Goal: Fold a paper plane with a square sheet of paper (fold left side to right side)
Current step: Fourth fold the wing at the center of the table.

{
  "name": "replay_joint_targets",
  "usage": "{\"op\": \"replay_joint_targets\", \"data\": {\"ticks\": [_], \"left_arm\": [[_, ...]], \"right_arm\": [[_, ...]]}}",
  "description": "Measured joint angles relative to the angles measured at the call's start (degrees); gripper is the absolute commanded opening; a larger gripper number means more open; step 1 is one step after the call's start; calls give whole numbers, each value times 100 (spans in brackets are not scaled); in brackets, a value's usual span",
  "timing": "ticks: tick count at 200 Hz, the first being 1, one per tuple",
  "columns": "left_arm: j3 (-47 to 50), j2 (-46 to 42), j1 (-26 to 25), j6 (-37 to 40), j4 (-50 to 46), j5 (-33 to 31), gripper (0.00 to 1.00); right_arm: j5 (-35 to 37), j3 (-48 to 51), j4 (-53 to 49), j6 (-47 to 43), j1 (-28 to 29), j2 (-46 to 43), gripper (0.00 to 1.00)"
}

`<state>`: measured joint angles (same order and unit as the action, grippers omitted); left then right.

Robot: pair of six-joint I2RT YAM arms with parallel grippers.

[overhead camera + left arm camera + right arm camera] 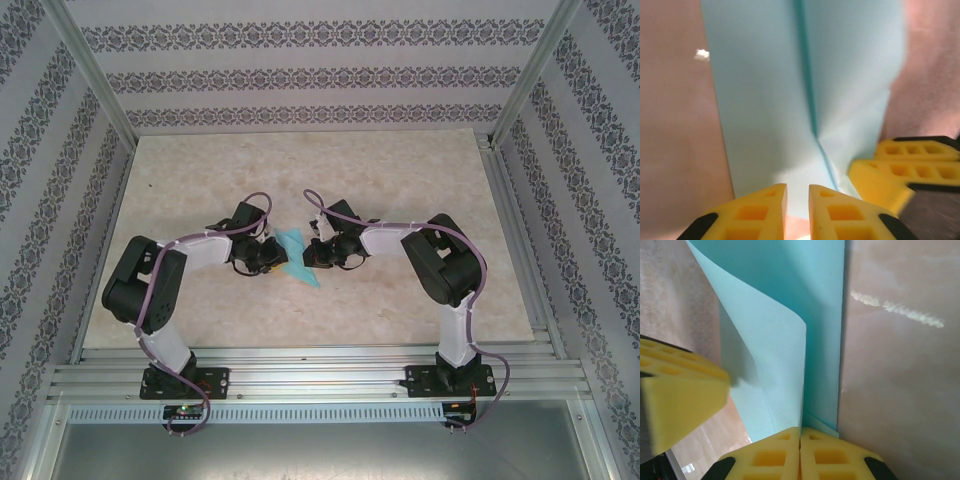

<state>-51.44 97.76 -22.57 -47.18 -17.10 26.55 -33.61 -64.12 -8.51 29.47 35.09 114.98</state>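
Observation:
The light-blue square sheet of paper [296, 255] lies folded mid-table between my two grippers. In the left wrist view the square sheet of paper [765, 100] shows a long crease down its middle. My left gripper [797, 195] sits at its near edge, jaws slightly open with a narrow gap and nothing pinched. Seen from the right wrist, one layer of the paper [775, 345] curls up off the table. My right gripper [800, 434] is shut on the paper's edge, pads pressed together. The right fingers [900, 170] stand close beside the left ones.
The beige marbled table [400, 180] has open surface all round the paper. Aluminium rails [320, 375] run along the near edge by the arm bases. Patterned walls [300, 70] and metal posts enclose the back and sides.

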Motion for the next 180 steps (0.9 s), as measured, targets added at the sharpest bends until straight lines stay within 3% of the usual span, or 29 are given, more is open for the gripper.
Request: {"op": "replay_joint_targets", "data": {"ticks": [55,180], "left_arm": [[-341,-345,-2,17,-26,258,9],[-898,999,-50,-22,341,535,8]], "right_arm": [[-15,11,24,0,0,0,8],[-15,11,22,0,0,0,8]]}}
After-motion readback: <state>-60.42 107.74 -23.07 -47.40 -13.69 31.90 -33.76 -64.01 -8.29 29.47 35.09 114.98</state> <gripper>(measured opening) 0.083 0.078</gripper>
